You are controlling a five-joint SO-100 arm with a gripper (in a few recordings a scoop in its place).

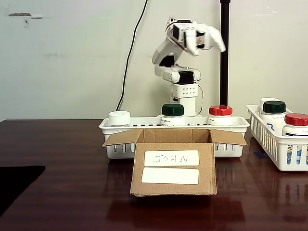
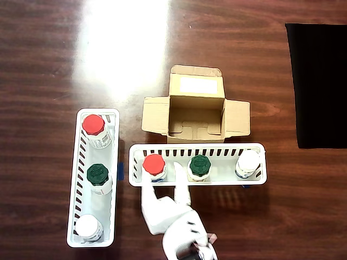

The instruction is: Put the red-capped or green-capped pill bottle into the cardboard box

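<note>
raised above the near basket, the white hand [image 2: 162, 187] points its two fingers toward the red-capped pill bottle [image 2: 154, 166] in the overhead view: one fingertip [image 2: 145, 181] lies just beside the bottle's base, the other [image 2: 178, 168] reaches between that bottle and the green-capped bottle [image 2: 200, 166]. the fingers are spread apart and nothing sits between them. in the fixed view the hand [image 1: 204, 41] is lifted high over the arm's base, elbow folded, well above the bottles, blurred at its tip.

the pill bottle stands upright at the left end of the long white slotted basket [image 2: 217, 147] in the overhead view; in the fixed view it [image 1: 220, 114] is at the right end of that basket. it is white with a wide red ribbed cap; a little blue print shows near its base.

that basket holds three bottles: red-capped, green-capped, and a white-capped bottle [image 2: 248, 162]. a second basket [image 2: 76, 179], set at a right angle on the left of the overhead view, also holds three: red cap [image 2: 94, 125], green cap [image 2: 98, 174], white cap [image 2: 86, 226].

one cardboard box [image 2: 196, 111] stands open just beyond the long basket, flaps spread, nothing inside. its front in the fixed view carries two white labels, the upper one handwritten.

all rest on a dark wooden table [image 2: 43, 65]; a black mat [image 2: 317, 84] lies at one edge.
</note>
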